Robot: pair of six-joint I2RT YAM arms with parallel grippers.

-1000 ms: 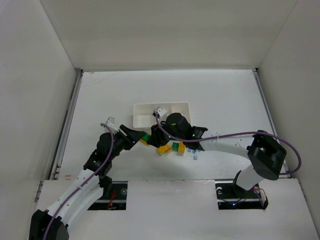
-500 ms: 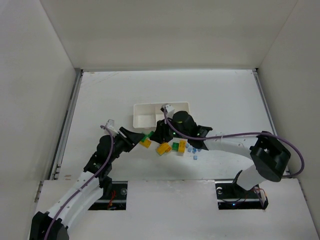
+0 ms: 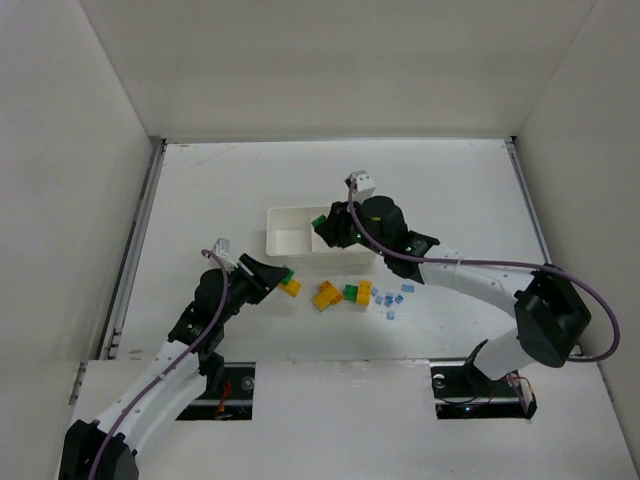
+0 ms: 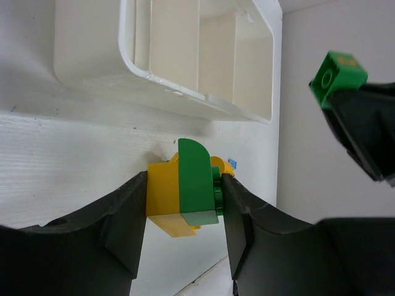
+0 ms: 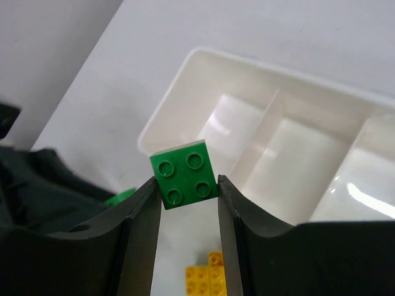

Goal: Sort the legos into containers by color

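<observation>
Count: one white tray (image 3: 286, 238) with three compartments (image 5: 281, 154) in a row.

Green: three.
- One green brick (image 5: 184, 174) is clamped between the right gripper's (image 3: 322, 224) fingers, studs toward the wrist camera. It hangs above the tray near the left and middle compartments; which one, cannot tell.
- One is stuck to a yellow brick as a yellow-green pair (image 4: 184, 191). The left gripper (image 3: 283, 279) is closed on it from both sides.
- One loose green (image 3: 351, 292) lies on the tabletop (image 3: 450, 190).

Yellow: one in the pair, plus two loose yellow lumps (image 3: 326, 295), one on each side of the loose green.

Blue bits (image 3: 391, 315): at least five, too small to count surely, scattered just right of the yellows.

Edges: the tray sits mid-tabletop, well apart from every edge. White walls (image 3: 330, 70) stand on three sides. The loose bricks lie between the tray and the arm bases.

In the way:
- In the top view the right arm (image 3: 470, 280) hides the tray's right part, with its purple cable (image 3: 480, 266) arching alongside.
- The left gripper is near the tray's front-left corner, close beside the right gripper.
</observation>
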